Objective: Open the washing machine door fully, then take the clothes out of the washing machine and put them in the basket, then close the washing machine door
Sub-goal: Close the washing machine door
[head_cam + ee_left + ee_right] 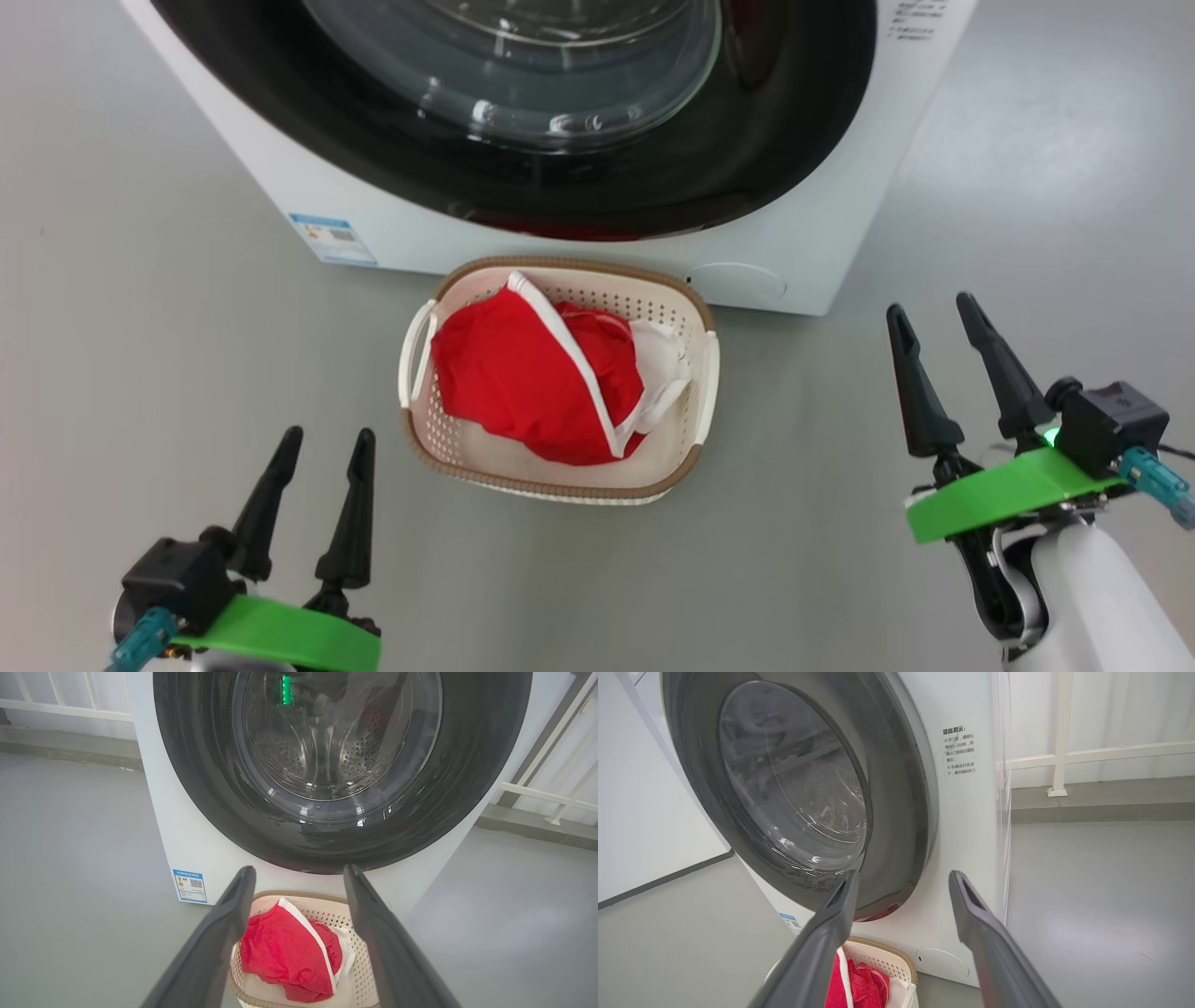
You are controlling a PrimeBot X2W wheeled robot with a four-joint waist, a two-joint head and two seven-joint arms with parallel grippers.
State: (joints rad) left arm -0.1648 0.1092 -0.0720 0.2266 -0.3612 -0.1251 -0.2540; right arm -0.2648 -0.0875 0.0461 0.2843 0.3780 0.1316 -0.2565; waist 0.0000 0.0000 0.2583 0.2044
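The washing machine (803, 252) (187, 849) (966, 826) stands ahead with its door (523, 177) (472, 765) (896, 788) shut flat against the front; the steel drum shows through the glass. On the floor before it sits the basket (695, 462) (362, 975) (887, 956) holding the clothes (523, 373) (285, 952) (859, 984), red fabric with white trim and a white piece. My left gripper (325, 441) (299, 872) hovers open at the lower left, short of the basket. My right gripper (932, 310) (901, 877) is open at the right, beside the basket, empty.
Grey floor (140, 327) surrounds the machine and basket. A white railing (1087, 756) (65, 709) runs along the wall behind the machine on both sides. A blue label (331, 238) marks the machine's lower left front.
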